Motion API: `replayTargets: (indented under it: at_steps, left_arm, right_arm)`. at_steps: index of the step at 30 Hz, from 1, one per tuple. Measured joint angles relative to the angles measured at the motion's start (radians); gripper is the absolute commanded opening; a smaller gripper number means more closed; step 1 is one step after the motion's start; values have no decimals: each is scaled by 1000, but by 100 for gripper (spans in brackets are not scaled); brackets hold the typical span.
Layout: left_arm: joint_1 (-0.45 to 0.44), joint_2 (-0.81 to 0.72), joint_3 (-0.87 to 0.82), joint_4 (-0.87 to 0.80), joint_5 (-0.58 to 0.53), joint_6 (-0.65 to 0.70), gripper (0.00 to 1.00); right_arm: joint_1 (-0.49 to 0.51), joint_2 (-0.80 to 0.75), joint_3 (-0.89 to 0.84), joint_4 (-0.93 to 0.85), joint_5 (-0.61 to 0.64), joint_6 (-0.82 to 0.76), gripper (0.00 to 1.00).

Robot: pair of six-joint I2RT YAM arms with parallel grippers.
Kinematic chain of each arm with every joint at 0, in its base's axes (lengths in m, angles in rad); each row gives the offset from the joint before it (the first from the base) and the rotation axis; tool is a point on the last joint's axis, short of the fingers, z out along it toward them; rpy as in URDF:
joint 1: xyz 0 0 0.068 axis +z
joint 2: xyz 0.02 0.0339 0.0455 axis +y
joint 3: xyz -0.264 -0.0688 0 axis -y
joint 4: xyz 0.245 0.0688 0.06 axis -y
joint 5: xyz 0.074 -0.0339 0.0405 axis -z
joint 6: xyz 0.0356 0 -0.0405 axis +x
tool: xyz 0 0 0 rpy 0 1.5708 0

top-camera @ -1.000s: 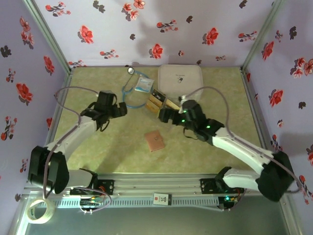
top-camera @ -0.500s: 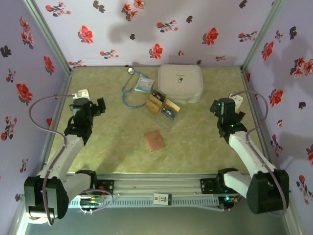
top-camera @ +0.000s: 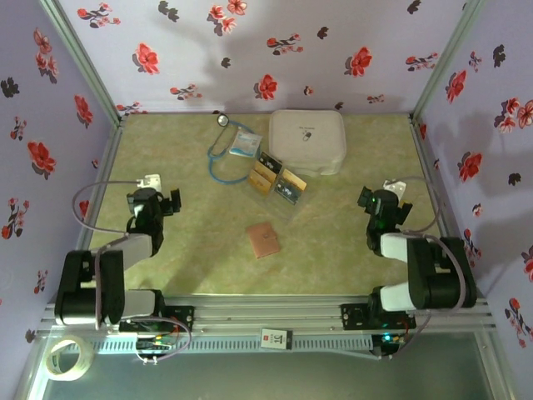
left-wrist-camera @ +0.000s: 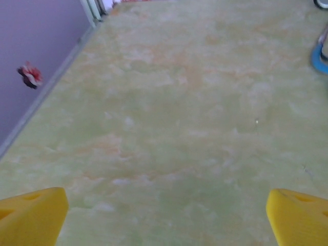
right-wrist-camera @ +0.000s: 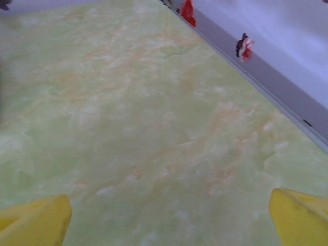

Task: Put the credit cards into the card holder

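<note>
The left tool [top-camera: 164,202] and the right tool [top-camera: 371,202] each stood spread wide apart and empty over the pale green marbled counter [top-camera: 200,254]. The flat rectangular black and gold credit cards [top-camera: 277,180] lay clustered just beside a white rounded case [top-camera: 306,140]. The small pinkish-brown leather-like card holder [top-camera: 264,240] lay near them at mid-counter.

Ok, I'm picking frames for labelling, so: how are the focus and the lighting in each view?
Top external: even light, soft shadows on the back wall, credit cards distinct, their lettering too small to read. Left wrist: table soft, left claw blurred at the bottom corners. Right wrist: same softness, right claw blurred; no glare there.
</note>
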Motion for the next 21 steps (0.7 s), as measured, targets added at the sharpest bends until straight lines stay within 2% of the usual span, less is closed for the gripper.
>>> replayTargets:
  at_steps: [4, 6, 10, 21]
  left_arm:
    - [3, 104, -1, 135, 53, 7, 100]
    - [4, 166, 0, 197, 84, 16, 100]
    - [43, 200, 5, 198, 136, 13, 100]
    - [54, 200, 22, 229, 153, 14, 100]
  right_arm:
    - [-29, 139, -21, 154, -105, -18, 99]
    - [-30, 148, 19, 109, -176, -38, 99]
    - [-33, 147, 99, 113, -260, -53, 99]
    - [-35, 147, 93, 116, -280, -64, 99]
